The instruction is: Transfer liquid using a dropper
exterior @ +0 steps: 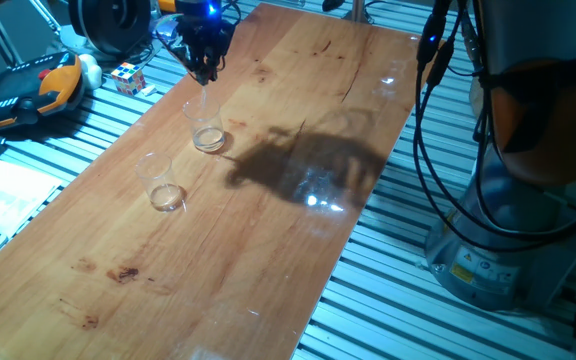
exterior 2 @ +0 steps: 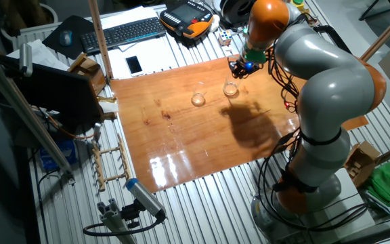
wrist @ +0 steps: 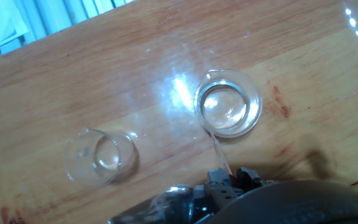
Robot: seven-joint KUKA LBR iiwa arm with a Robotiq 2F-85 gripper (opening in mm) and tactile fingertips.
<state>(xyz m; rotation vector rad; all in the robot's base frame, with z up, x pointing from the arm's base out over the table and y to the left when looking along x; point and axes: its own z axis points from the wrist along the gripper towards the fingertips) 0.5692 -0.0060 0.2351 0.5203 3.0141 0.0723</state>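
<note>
Gripper (exterior: 204,72) hovers above the nearer clear cup (exterior: 207,130) by the wooden worktop's (exterior: 268,200) far edge, pinching the thin dropper (wrist: 219,151), whose tip reaches that cup's rim. Clear liquid (wrist: 227,109) glints inside. The second cup (exterior: 162,185) stands apart, further along the worktop.

Items on and around the wooden table (exterior: 268,200) — counted by kind. Clear cups: two, the nearer cup (exterior: 207,128) under the gripper (exterior: 204,68) and the farther cup (exterior: 161,183) beside it (each holds a shallow layer of liquid (wrist: 225,109)). Dropper (wrist: 219,149): one. Robot arm (exterior 2: 323,88): one. Beyond the board — one keyboard (exterior 2: 124,32), one phone (exterior 2: 134,64), one puzzle cube (exterior: 128,77).
</note>
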